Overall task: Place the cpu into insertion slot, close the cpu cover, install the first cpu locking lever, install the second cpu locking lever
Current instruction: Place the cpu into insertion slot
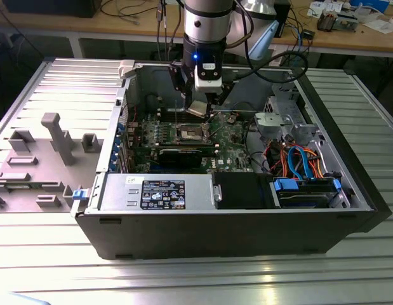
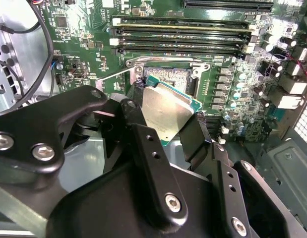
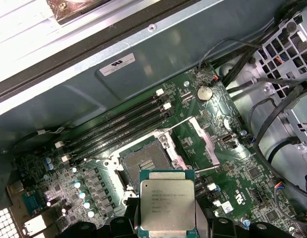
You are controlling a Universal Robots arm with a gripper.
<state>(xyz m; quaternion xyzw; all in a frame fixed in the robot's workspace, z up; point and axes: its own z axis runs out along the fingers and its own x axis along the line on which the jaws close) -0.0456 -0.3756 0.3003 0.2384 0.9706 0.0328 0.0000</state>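
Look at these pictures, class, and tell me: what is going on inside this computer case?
The robot's hand holds the cpu by its edges, above the green motherboard. The insertion slot is empty, so the cpu is not yet seated. The cpu cover stands swung open beside the slot.

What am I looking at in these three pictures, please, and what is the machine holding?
It is a robot arm working over an opened computer case that lies on a ribbed metal table. The exterior view looks on from off the arm; both wrist views come from cameras riding on the arm, facing the green circuit board. The arm's black fingers grip a square silver chip, held above the board near its empty socket. The socket's metal cover stands open.
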